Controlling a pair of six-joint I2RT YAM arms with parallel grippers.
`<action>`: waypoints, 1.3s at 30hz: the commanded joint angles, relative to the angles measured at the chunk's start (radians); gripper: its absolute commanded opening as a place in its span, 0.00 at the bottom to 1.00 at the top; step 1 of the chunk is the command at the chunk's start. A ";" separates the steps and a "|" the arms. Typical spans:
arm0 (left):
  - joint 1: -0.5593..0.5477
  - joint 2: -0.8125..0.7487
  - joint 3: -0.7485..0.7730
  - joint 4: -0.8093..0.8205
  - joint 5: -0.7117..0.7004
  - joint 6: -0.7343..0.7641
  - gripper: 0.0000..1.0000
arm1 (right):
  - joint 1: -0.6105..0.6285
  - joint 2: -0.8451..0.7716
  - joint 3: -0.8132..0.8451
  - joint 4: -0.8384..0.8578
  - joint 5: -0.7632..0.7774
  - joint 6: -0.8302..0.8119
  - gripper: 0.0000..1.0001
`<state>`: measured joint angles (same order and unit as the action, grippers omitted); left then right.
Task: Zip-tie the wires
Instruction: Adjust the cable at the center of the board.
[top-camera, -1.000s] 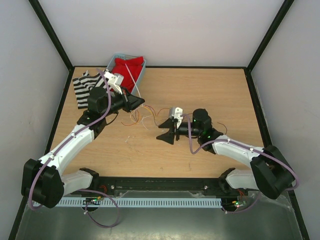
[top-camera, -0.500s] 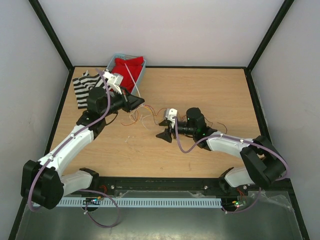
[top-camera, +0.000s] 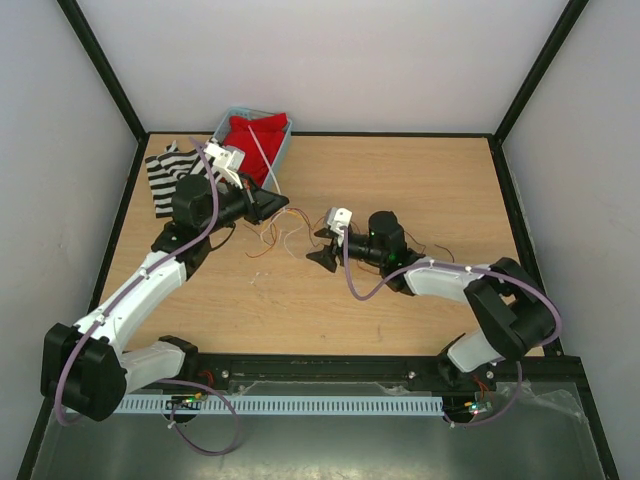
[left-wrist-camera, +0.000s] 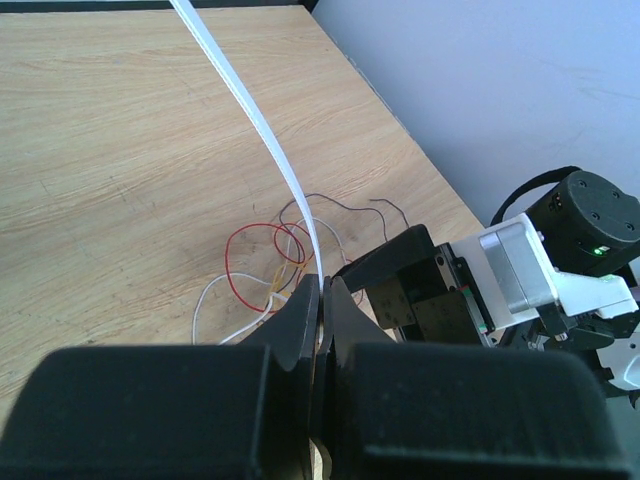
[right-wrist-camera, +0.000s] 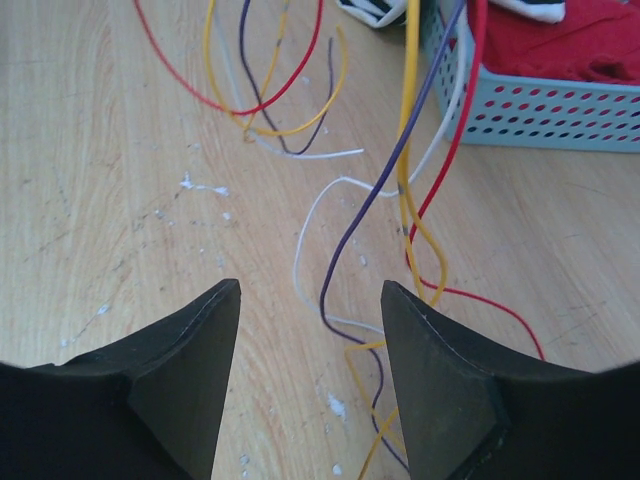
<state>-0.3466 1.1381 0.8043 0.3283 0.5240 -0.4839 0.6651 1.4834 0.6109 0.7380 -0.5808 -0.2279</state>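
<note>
We read this as the gathering step. The wires (top-camera: 283, 233) hang loose above the bench (top-camera: 430, 190), curling in red, orange, dark and pale loops between the two arms, not yet bundled and with nothing around them. The left end effector (left-wrist-camera: 322, 300) is pressed together on one end of the zip-tie strip (left-wrist-camera: 258, 125), which rises from the pinch and arcs away. Held by one end like this, the rest of the strip is free to pass around the strands, we judge, and it waits just beside the bunch.

The right end effector (right-wrist-camera: 310, 292) has its jaws apart and holds nothing. It sits low over the bench facing the left arm. In its wrist view a dark strand and a pale one run into the gap between the fingers, with orange and red ones near the finger on the basket side. That pose suits closing on several strands at once to draw them into one bundle. The fingers do not touch the bench.

Behind the wires stands a pale blue basket (top-camera: 284, 138) with a red cloth (top-camera: 255, 135) in it, and a striped cloth (top-camera: 168, 172) lies beside it, both off to the side of the work. The risk we see is thin, springy strands slipping out of a partial grip, so the jaws should take in the whole bunch before closing
</note>
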 joint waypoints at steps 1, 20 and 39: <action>-0.007 -0.020 0.011 0.029 0.016 -0.013 0.00 | 0.002 0.038 0.015 0.161 0.035 0.047 0.67; 0.023 -0.011 -0.005 0.029 -0.011 -0.003 0.00 | -0.001 -0.051 -0.050 0.113 -0.017 0.077 0.00; 0.031 0.000 -0.010 0.029 0.004 -0.009 0.00 | -0.049 -0.296 0.002 -0.199 -0.070 0.122 0.00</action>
<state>-0.3237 1.1427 0.8036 0.3279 0.5194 -0.4873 0.6376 1.2289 0.5800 0.5758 -0.6331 -0.1329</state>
